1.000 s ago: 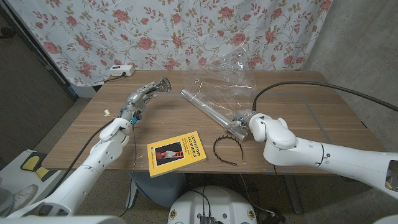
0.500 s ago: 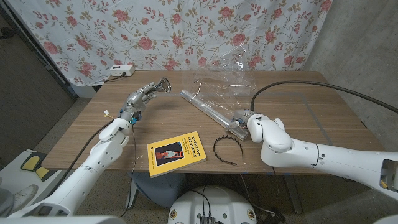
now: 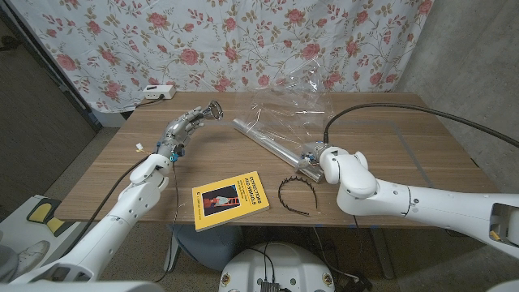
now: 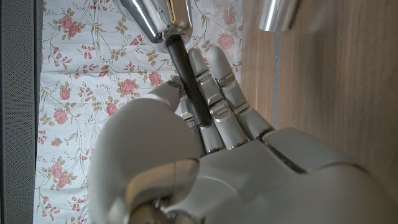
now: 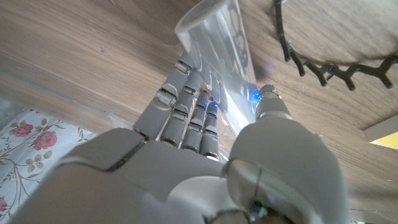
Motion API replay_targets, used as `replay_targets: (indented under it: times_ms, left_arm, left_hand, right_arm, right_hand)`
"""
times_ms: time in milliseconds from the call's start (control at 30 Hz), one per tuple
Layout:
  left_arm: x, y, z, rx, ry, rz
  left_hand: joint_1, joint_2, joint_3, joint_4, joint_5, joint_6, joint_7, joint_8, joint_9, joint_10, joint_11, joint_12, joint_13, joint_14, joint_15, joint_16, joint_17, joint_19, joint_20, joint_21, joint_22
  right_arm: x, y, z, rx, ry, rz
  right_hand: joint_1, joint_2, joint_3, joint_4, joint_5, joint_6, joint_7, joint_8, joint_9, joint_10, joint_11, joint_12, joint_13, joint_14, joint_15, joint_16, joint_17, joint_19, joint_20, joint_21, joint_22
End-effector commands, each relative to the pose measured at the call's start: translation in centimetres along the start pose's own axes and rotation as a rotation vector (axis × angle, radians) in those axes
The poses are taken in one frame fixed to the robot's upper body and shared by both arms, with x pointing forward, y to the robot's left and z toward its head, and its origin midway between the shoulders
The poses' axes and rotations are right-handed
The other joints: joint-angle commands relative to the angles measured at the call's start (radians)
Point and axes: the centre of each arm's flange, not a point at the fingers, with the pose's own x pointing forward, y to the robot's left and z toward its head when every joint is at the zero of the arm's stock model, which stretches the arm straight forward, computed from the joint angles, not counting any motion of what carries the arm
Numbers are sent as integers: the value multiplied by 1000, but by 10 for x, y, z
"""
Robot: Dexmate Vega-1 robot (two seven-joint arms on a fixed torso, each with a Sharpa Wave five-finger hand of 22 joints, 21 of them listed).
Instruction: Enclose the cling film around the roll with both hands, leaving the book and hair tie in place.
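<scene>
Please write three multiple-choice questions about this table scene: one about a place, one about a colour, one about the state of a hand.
1. Where does the black toothed hair band lie?
A. right of the yellow paperback book
B. on the book
C. by the left hand

2. What colour is the book's cover?
A. red
B. yellow
C. blue

3. What does the right hand do?
A. hangs free
B. presses the book
C. touches the clear shiny roll

Answers: 1 A, the head view shows it beside the book. 2 B, yellow cover. 3 C, the fingers lie on the roll's near end.

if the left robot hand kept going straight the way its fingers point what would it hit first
That can't be told for sure. The left robot hand points across the table, with bare wood between it and the roll and the loose cling film. Its exact line and its height above the table are unclear, so what it would hit first stays open.
</scene>
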Motion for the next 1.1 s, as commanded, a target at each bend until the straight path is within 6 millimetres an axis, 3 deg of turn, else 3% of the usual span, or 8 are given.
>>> replay_targets:
  times_ms: [33,267,433,600,667,733,867,1100]
  left_arm:
    - [2,0,-1,2,3,1]
    - [2,0,-2,3,6,1]
    - [3,0,-3,3,6,2]
    - [4,1,-4,1,7,3]
    - [4,1,-4,0,7,3]
    - [4,0,-5,-1,8,4]
    - [5,0,-5,-2,7,4]
    - [6,-1,-5,-1,8,4]
  left_hand:
    - [14,1,5,-9,6,7,-6,0,1,9,1,-1,5,32,-19,1,3,-3,-3,7,1]
    - [14,1,6,-9,6,7,-6,-1,0,9,0,-2,6,32,-18,0,2,-4,-3,8,1]
    - [14,1,6,-9,6,8,-6,-1,0,9,-1,-3,6,32,-19,-1,2,-5,-3,9,1]
    - [14,1,6,-9,6,8,-8,-2,0,9,-2,-4,6,33,-18,0,3,-6,-3,10,1]
    - [14,0,6,-9,6,8,-8,-2,0,10,-1,-4,6,32,-18,-1,2,-6,-3,11,1]
    - [14,1,6,-9,6,8,-8,-2,0,10,-1,-4,7,32,-18,-1,3,-6,-3,11,1]
    - [14,0,6,-9,5,8,-9,-2,0,11,-1,-3,8,32,-19,-1,3,-6,-3,12,1]
    - [14,1,6,-9,5,9,-9,-2,0,9,0,-5,8,32,-18,-2,3,-7,-3,13,1]
  right_arm:
    - [6,6,2,-28,1,-1]
    - [12,11,1,-16,2,4]
    - [15,13,-2,2,9,-2]
    - [16,14,-3,5,6,-18]
    - [16,14,-4,8,8,-31]
    - [16,14,-5,9,9,-41]
    - [15,12,-7,10,10,-57]
    - [9,1,-14,25,-12,-90]
  right_hand:
    - [79,23,26,-1,18,18,-10,9,8,31,-16,28,18,22,-164,21,31,2,-9,9,8]
    - [205,39,57,0,59,21,-15,2,22,71,-25,81,46,90,-178,67,97,43,-30,45,16]
    - [299,36,67,7,99,46,-18,10,51,145,-41,172,97,192,-182,103,165,71,-59,89,25]
    - [361,27,61,13,120,127,-12,44,91,199,-46,261,155,272,-184,102,213,88,-76,144,41]
    - [395,23,61,11,127,153,-23,55,110,223,-61,299,180,300,-185,92,230,96,-78,176,51]
    - [428,13,60,6,131,157,-36,57,126,220,-78,320,200,324,-186,87,244,95,-80,201,62]
    - [459,7,50,15,129,184,-60,69,155,221,-87,363,243,355,-185,76,271,86,-79,245,83]
    - [484,8,35,24,114,241,-74,100,199,188,-96,404,302,361,-184,50,310,49,-79,298,112]
